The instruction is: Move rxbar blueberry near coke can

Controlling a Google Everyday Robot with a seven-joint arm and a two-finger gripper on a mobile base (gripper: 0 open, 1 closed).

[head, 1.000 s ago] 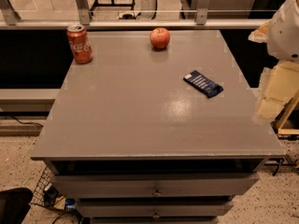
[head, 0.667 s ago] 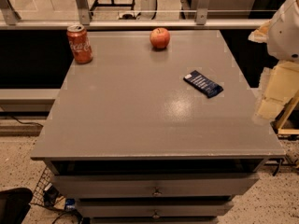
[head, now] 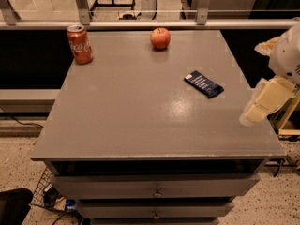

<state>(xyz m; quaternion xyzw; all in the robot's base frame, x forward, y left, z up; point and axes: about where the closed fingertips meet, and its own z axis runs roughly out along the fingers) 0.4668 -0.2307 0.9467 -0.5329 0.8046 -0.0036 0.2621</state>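
Note:
The rxbar blueberry (head: 203,84), a flat dark navy bar with pale lettering, lies at an angle on the right half of the grey table (head: 122,121). The coke can (head: 79,44), red-orange with white script, stands upright at the table's far left corner. My gripper (head: 262,104), a cream-coloured part of the arm, hangs at the table's right edge, right of and a little nearer than the bar, not touching it. The can is far across the table from the bar.
A red apple (head: 160,38) sits at the far middle of the table. A metal rail (head: 150,23) runs behind the table. Drawers (head: 154,186) are under the front edge. Cables lie on the floor at lower left.

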